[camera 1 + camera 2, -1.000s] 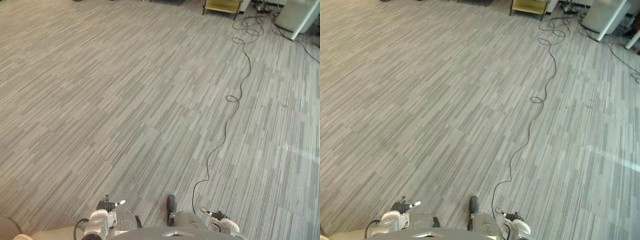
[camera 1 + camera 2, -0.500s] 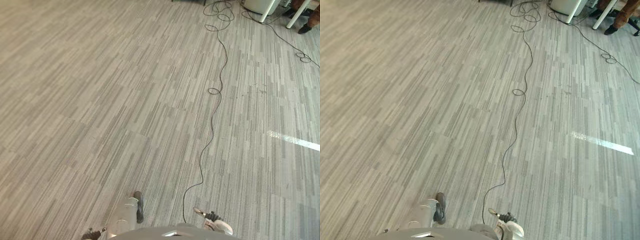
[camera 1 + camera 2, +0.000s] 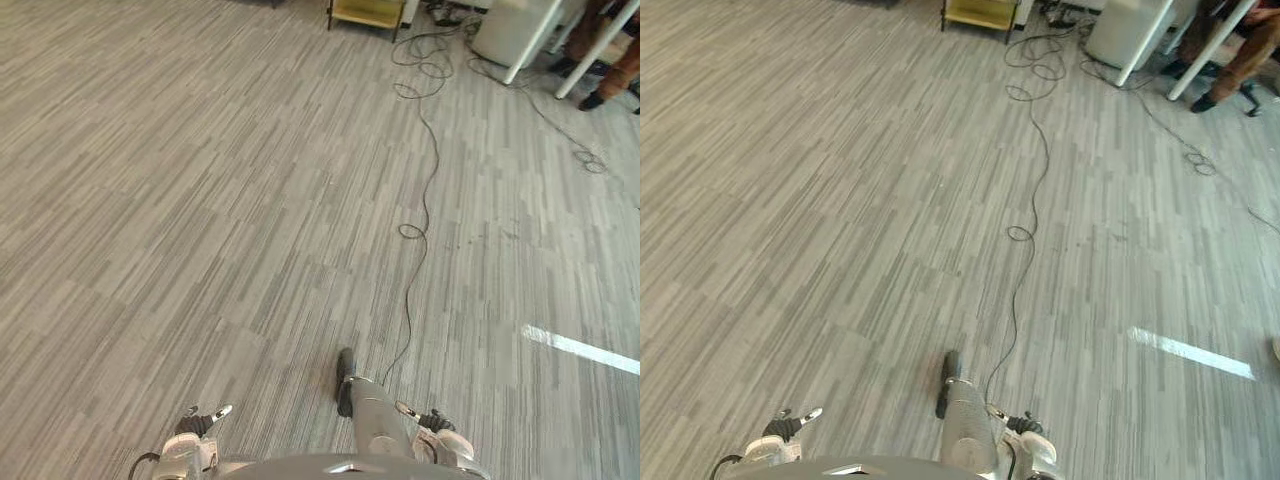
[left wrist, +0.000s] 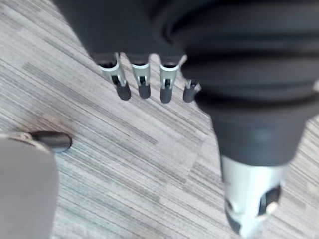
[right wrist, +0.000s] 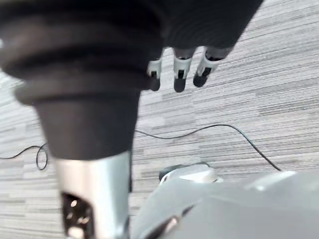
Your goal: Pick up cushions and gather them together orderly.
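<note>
Left hand [image 4: 141, 82] and right hand [image 5: 180, 72] hang empty, fingers slack, over the grey striped carpet floor [image 3: 200, 200]. The view has swung since a moment ago, suggesting a robot on the move. The cushions probably lie elsewhere. At the floor's far edge stand a low yellow shelf [image 3: 365, 12] and a person's legs [image 3: 1245, 58].

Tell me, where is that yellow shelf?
The yellow shelf stands at the far end of the floor, top centre in both eye views, left of a white box and a person's legs.
</note>
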You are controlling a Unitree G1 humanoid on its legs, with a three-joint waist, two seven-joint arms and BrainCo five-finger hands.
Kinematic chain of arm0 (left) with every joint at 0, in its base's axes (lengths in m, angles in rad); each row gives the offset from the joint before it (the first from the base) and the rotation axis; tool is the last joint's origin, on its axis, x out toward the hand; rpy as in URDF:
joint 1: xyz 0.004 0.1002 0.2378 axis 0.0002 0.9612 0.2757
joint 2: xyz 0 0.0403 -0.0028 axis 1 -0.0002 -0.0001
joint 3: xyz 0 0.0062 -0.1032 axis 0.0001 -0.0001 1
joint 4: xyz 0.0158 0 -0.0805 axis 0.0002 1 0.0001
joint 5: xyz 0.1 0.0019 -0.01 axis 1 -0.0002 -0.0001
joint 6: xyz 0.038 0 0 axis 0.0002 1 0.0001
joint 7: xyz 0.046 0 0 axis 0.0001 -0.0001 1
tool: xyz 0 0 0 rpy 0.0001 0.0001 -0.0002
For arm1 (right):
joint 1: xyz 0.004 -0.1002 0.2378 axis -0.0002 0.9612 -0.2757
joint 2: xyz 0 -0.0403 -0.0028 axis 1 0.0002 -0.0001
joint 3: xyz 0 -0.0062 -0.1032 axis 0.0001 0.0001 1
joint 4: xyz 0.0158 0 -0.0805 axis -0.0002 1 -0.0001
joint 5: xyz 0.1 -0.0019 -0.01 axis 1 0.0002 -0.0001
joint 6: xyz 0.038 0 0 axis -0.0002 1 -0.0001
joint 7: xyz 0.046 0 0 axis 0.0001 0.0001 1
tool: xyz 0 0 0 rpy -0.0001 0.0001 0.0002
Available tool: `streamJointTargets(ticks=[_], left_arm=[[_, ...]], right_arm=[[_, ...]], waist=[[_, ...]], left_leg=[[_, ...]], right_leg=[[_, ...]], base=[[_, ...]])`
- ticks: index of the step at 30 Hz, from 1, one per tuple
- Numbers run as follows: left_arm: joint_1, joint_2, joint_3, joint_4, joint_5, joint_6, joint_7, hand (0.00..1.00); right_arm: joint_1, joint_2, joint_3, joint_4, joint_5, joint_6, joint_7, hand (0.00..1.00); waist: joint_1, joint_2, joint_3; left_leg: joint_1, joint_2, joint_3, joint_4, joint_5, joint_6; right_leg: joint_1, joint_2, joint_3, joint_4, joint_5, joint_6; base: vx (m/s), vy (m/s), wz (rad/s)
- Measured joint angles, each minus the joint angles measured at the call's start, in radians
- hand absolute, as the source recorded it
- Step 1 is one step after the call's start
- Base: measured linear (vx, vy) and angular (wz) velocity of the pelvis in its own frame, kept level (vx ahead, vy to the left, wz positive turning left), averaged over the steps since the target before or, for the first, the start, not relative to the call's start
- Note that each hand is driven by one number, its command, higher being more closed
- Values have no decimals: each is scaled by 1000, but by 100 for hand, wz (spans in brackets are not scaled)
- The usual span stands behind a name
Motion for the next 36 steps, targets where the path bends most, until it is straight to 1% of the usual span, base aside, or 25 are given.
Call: streamJointTargets(ticks=[3, 5, 6, 8, 9, 10, 11, 12, 13, 14, 15, 16, 17, 18, 19, 20, 22, 23, 24, 26, 28, 30, 32, 33, 36], left_arm=[[2, 0, 0, -41, -4, -3, -8, 0], [2, 0, 1, -61, -8, -10, -10, 0], [1, 2, 1, -81, -13, -14, -11, 0], [4, 2, -8, -86, -12, -17, -11, 0], [12, -2, -4, -87, -22, -20, -12, 0], [7, 9, -12, -88, -20, -20, -11, 0], [7, 13, -22, -85, -9, -21, -7, 0], [8, 29, 1, -82, -24, -23, -8, 0], [6, 38, 16, -80, -24, -23, -9, 0], [4, 58, 34, -65, -18, -22, -9, 0], [33, 63, 27, -42, -9, -15, -5, 0], [50, 90, 20, -14, -11, -10, -5, 0], [53, 98, 19, -3, -10, -9, -5, 0], [50, 102, 12, 18, -9, -5, -3, 0], [55, 105, 1, 28, -9, 1, -3, 0], [61, 108, -32, 41, -9, 11, 5, 0], [86, 114, -74, 44, -9, 16, 10, 0], [88, 114, -91, 44, -9, 18, 11, 0], [81, 116, -94, 44, -10, 18, 12, 0], [56, 116, -98, 43, -10, 19, 11, 0], [21, 110, -108, 42, -9, 18, 11, 0], [5, 94, -107, 24, -4, 11, 9, 0], [5, 83, -93, 23, -5, 10, 7, 0], [7, 57, -64, 23, -4, 9, 7, 0], [21, 17, -46, 32, -3, 2, -4, 0]], right_arm=[[-6, 11, 20, -1, 9, 4, -3, 0], [-5, 13, 26, 9, 15, 4, -4, 0], [-15, 27, 23, 8, 15, 7, -4, 0], [-8, 34, 13, 8, 15, 12, -4, 0], [-2, 25, 18, 8, 15, 15, -4, 0], [-5, 42, 29, 10, 16, 21, -5, 0], [0, 37, 39, 11, 7, 20, -1, 0], [-23, 32, 39, 18, 5, 21, -3, 0], [-39, 43, 44, 26, 4, 21, -4, 0], [-51, 52, 45, 31, 3, 21, -4, 0], [-28, 43, 46, 41, 1, 20, -3, 0], [-23, 48, 71, 53, -6, 16, 0, 0], [-25, 50, 73, 59, -7, 15, 2, 0], [-31, 48, 73, 67, -7, 15, 2, 0], [-34, 49, 74, 80, -7, 17, 3, 0], [-24, 51, 71, 84, -4, 23, 8, 0], [-23, 20, 83, 81, -6, 14, 5, 0], [-25, 12, 85, 81, -7, 15, 5, 0], [-30, 14, 82, 80, -6, 11, 6, 0], [-36, 14, 75, 79, -5, 3, 7, 0], [-38, 5, 67, 75, -6, 3, 5, 0], [-29, 3, 62, 77, -6, 12, 4, 0], [-13, 15, 44, 82, -5, 17, 3, 0], [12, 10, 19, 80, -6, 24, 3, 0], [20, -13, 3, 80, -8, 23, 3, 0]], waist=[[23, -8, 7], [42, -9, 6], [59, -11, 7], [62, -15, -2], [70, -13, -8], [73, -41, -22], [64, -34, -35], [80, -35, -32], [89, -36, -24], [93, -65, -26], [94, -85, -87], [94, -123, -107], [89, -129, -110], [85, -138, -100], [87, -132, -87], [74, -122, -76], [61, -98, -59], [61, -91, -59], [57, -88, -59], [36, -88, -58], [16, -77, -45], [4, -89, -31], [1, -107, -22], [-5, -92, -27], [-1, -13, -50]], left_leg=[[-158, 25, 144, 184, -190, 102], [-240, 22, 201, 124, -264, 118], [-304, 15, 262, -25, -303, 138], [-325, -33, 292, -340, -265, 130], [-307, -73, 287, -541, -98, 182], [-286, -110, 313, -549, -136, 165], [-313, -96, 306, -502, -149, 186], [-341, -56, 308, -383, -198, 209], [-369, -29, 310, -286, -205, 218], [-401, -68, 287, -279, -235, 194], [-363, -119, 257, -488, -164, 232], [-334, -169, 281, -496, -211, 243], [-320, -189, 287, -502, -229, 251], [-271, -206, 299, -508, -257, 252], [-232, -216, 306, -520, -271, 251], [-153, -229, 311, -544, -281, 262], [-21, -255, 311, -640, -288, 267], [64, -260, 318, -713, -283, 263], [121, -259, 315, -760, -282, 261], [173, -249, 293, -797, -283, 259], [200, -230, 248, -820, -294, 255], [252, -228, 196, -858, -323, 229], [302, -235, 169, -865, -367, 209], [355, -197, 142, -859, -418, 200], [290, -118, 108, -650, -408, 177]], right_leg=[[183, 6, 50, -127, -16, 4], [254, -14, 64, -176, -13, 20], [308, -45, 83, -203, -24, 58], [351, -84, 91, -221, -60, 101], [388, -103, 112, -236, -97, 130], [407, -124, 154, -256, -94, 110], [402, -88, 188, -284, -54, 84], [430, -65, 202, -320, 38, 87], [448, -63, 226, -327, 71, 96], [468, -97, 256, -325, 80, 109], [456, -103, 268, -302, 82, 113], [420, -156, 283, -185, 46, 151], [365, -173, 298, -62, 36, 182], [268, -183, 356, 190, 74, 263], [214, -183, 385, 335, 111, 322], [134, -177, 379, 562, 134, 325], [48, -211, 259, 713, 97, 269], [1, -213, 170, 703, 24, 195], [-37, -202, 85, 631, -45, 164], [-84, -158, 5, 409, -81, 140], [-119, -94, 11, 119, -25, 106], [-138, -79, 63, -225, 158, 147], [-156, -103, 84, -238, 178, 134], [-161, -79, 80, -147, 257, 97], [-161, -27, 59, -59, 221, 39]], base=[[521, 5, -39], [452, 90, -42], [486, 184, -43], [510, 241, -29], [563, 266, -19], [569, 227, 0], [657, 170, -11], [526, 141, -20], [504, 192, -38], [410, 291, -29], [476, 310, -26], [473, 272, -16], [433, 173, 0], [328, 128, 2], [409, 160, 5], [392, 159, 4], [377, 162, -2], [359, 113, -15], [368, 78, -10], [453, -43, 30], [498, -139, 71], [356, -178, 74], [475, -272, 54], [554, -296, 45], [567, -304, 14]])
